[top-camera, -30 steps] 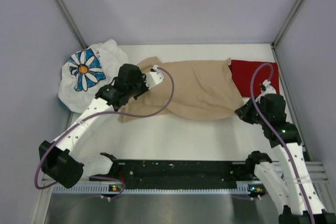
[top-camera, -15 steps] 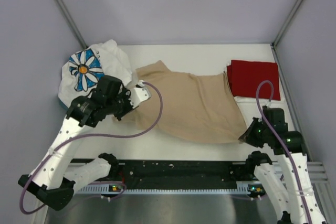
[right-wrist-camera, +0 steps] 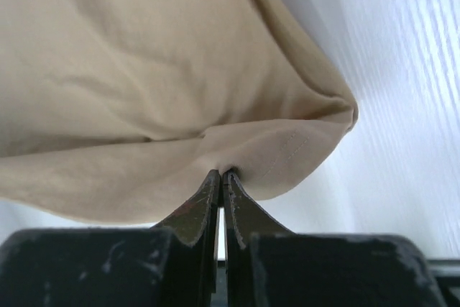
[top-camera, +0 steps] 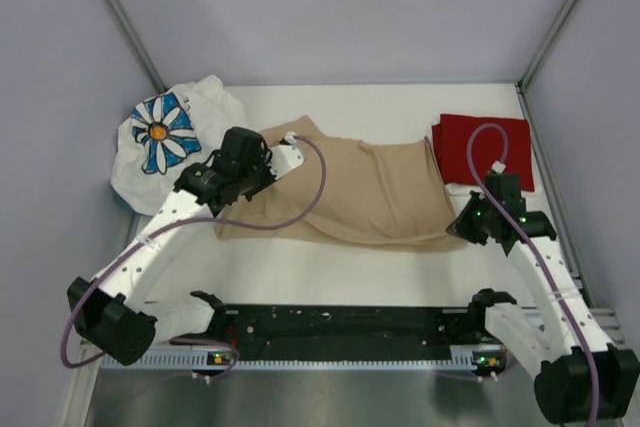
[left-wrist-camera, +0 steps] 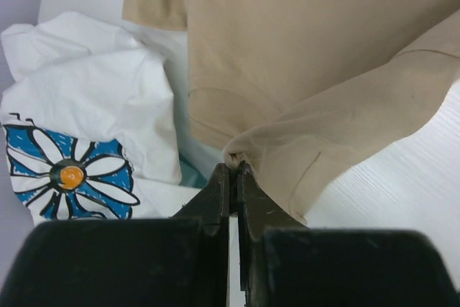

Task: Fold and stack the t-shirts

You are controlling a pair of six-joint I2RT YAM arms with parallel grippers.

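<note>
We hold the tan t-shirt [top-camera: 370, 187] by its near side at two places. Our left fingers [left-wrist-camera: 223, 180] are clamped together on a bunched nip of cloth at its left end, close to a sleeve seam. Our right fingers [right-wrist-camera: 213, 181] are clamped together on a doubled hem at its right corner. The shirt lies across the middle of the tabletop [top-camera: 350, 262], partly doubled over and rumpled, its near edge running between the two grips.

The nearest risk, as we judge it, is in the grips themselves. Each takes only a small bite at the very tips, so pulling the two ends apart to tauten the cloth could draw a hem out and drop that side. The left bite looks to gather more than one layer, which could carry a sleeve along and leave the fold crooked. If one arm travels faster than the other, the edge would skew and the layers would not line up.

Farther out, the white daisy t-shirt [top-camera: 165, 137] lies crumpled just beside our left fingers, touching the tan cloth, and a sweep that way could snag or drag it. At the far right the red t-shirt [top-camera: 490, 147] lies folded, right against the tan shirt's edge, and pushing the fold too far back could ride onto it and spoil that fold
</note>
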